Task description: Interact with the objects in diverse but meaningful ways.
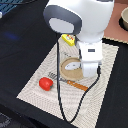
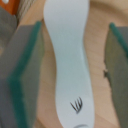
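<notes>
In the wrist view a white elongated fish-like piece (image 2: 67,60) with a small dark mark lies on the tan plate (image 2: 100,100). My gripper (image 2: 69,70) is open and straddles it, one grey green-edged finger (image 2: 22,75) on each side with a gap to the piece. In the exterior view the gripper (image 1: 86,73) is low over the plate (image 1: 66,72), where the white piece (image 1: 72,65) shows. The red tomato-like ball (image 1: 46,83) rests on the mat at the exterior view's left. The yellow packet (image 1: 68,40) lies behind the plate, partly hidden by the arm.
A striped placemat (image 1: 100,100) on a black tabletop carries the plate. An orange-handled fork lies in front of the plate. A bowl (image 1: 124,20) sits at the far right edge. Something orange (image 2: 10,5) shows in a corner of the wrist view.
</notes>
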